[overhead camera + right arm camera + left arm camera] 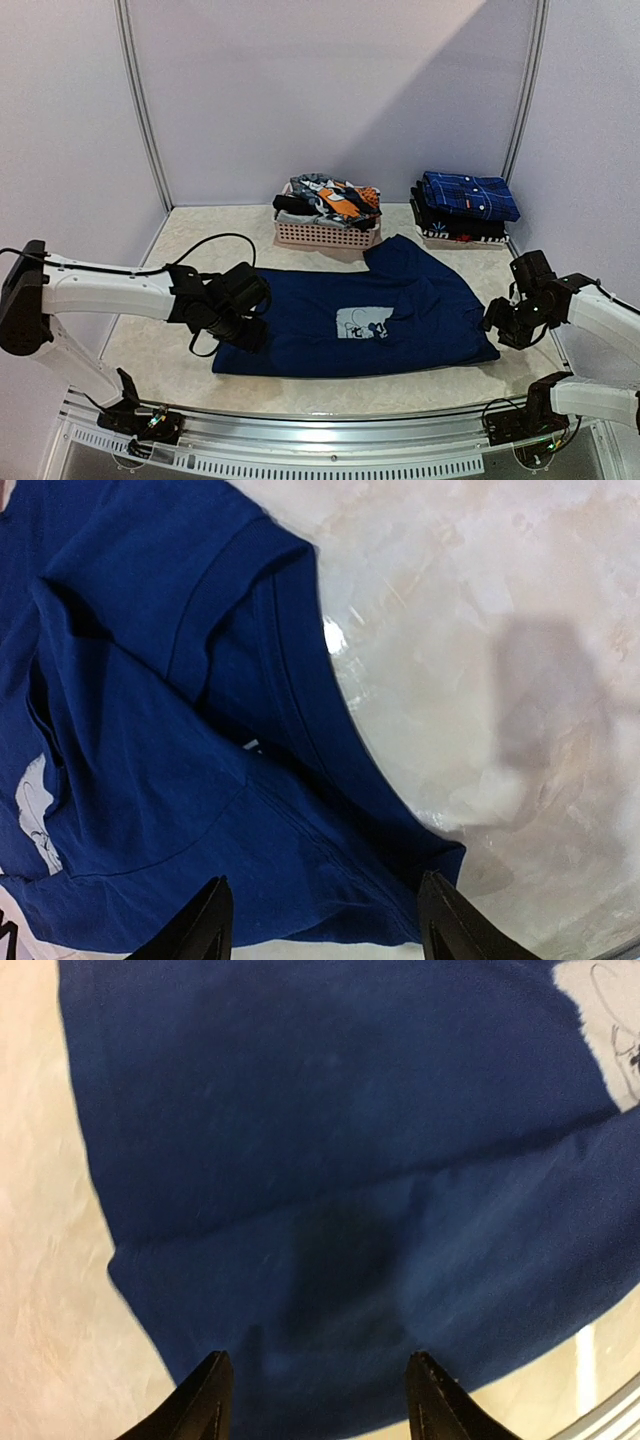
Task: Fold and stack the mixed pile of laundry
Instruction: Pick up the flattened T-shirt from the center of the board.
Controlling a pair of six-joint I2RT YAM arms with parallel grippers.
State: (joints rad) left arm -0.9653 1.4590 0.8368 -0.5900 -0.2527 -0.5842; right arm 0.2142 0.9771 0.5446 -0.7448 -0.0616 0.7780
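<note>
Shirt (360, 315), navy, is lying spread across the tabletop (200, 240) between both arms, print up, one sleeve poking toward the basket (330, 236). Left end effector (315, 1405) is hovering over the shirt's left edge, fingers spread, pinching nothing. Right end effector (325, 925) is hanging above the near right corner, likewise spread. Cloth is looking light, limp and prone to bunching; probably best taking it at the edge corners, both sides together. Pile (335, 200) is sitting in the basket.
</note>
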